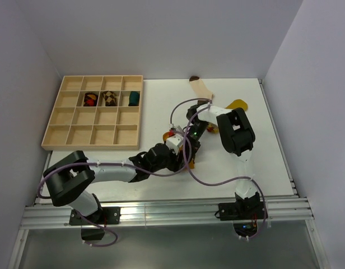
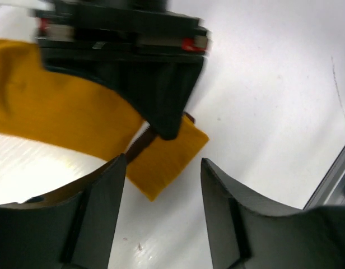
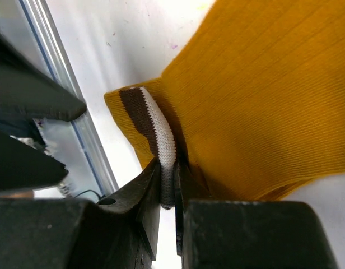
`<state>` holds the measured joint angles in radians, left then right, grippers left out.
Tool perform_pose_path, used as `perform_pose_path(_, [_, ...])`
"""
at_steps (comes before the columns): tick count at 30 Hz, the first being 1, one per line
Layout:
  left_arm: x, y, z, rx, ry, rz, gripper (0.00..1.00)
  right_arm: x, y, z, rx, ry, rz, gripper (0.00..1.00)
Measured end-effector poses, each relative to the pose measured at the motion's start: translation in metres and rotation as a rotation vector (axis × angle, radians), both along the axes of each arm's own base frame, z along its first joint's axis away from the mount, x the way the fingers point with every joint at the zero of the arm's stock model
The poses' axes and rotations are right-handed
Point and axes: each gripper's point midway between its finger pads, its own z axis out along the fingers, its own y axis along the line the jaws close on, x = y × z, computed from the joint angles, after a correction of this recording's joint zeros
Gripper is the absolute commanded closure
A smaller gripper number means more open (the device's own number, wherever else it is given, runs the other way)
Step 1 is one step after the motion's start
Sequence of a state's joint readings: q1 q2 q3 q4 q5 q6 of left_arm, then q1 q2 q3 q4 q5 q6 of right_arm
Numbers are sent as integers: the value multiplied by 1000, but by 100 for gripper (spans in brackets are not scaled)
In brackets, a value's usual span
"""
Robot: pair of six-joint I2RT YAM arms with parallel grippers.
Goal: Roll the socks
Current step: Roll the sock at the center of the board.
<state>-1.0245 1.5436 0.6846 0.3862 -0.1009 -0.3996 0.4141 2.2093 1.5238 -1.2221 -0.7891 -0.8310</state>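
From overhead, both arms meet near the middle of the table (image 1: 267,157), crowded over the mustard sock (image 1: 189,163), of which I see only orange slivers. The cream sock (image 1: 201,88) lies at the far edge and the yellow sock (image 1: 237,104) is half hidden behind the right arm, both unrolled. On the left wrist camera, my left gripper (image 2: 164,162) hangs with its jaws spread and holding nothing, just above the sock's near corner. The right gripper (image 2: 161,95) reaches in from above and nips that corner. On the right wrist camera, the right gripper (image 3: 168,185) is clamped on the striped cuff (image 3: 158,134), which stands on edge with the sock's body folded up beside it. The dark shapes at the left are probably the left fingers, though I can't be sure. I judge this as the start of the first roll. Next the cuff needs turning over onto the body while the left jaws pin or take the fold.
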Motion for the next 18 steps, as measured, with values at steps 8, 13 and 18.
perform_pose_path(8, [-24,-19,-33,161,-119,-154,34,6,-5,0,-48,63,-3,82])
perform_pose_path(13, [-23,-22,-50,266,-197,-172,33,7,-8,0,-64,94,-4,82])
perform_pose_path(18, [-16,-25,-56,335,-264,-160,35,8,-10,0,-75,87,5,81])
